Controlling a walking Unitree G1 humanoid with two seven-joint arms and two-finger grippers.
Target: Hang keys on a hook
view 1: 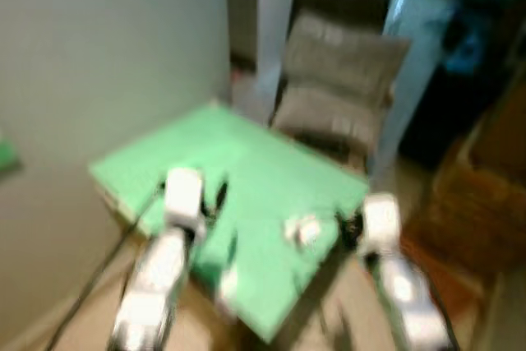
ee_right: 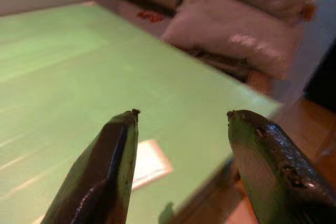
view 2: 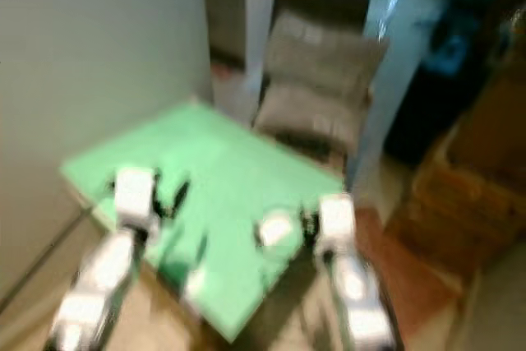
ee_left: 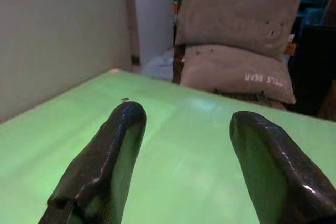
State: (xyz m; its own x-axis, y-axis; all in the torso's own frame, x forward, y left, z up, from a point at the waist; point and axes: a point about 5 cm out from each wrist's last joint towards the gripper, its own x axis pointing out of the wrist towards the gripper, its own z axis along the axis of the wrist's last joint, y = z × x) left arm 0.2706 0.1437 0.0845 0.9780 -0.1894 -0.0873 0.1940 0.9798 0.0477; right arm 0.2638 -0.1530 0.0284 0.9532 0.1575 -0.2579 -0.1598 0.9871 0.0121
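A small white flat object (view 1: 302, 230) lies on the green table (view 1: 246, 162) near its front right corner; blur hides what it is. In the right wrist view the same white object (ee_right: 149, 163) lies just below and between the open fingers of my right gripper (ee_right: 181, 116). My left gripper (ee_left: 184, 124) hovers well above bare green tabletop with its fingers wide apart and nothing between them. In the head views both silver arms reach in from the front edge, the left arm (view 1: 182, 199) over the table's left part and the right arm (view 1: 380, 219) at the right corner.
Behind the table stands a chair with two grey pillows (ee_left: 236, 35). A white cabinet (view 1: 263, 22) sits beside it against the pale wall (view 1: 99, 55) on the left. Brown boxes (view 1: 477, 195) crowd the right side. A dark cable (view 1: 90, 285) hangs beside my left arm.
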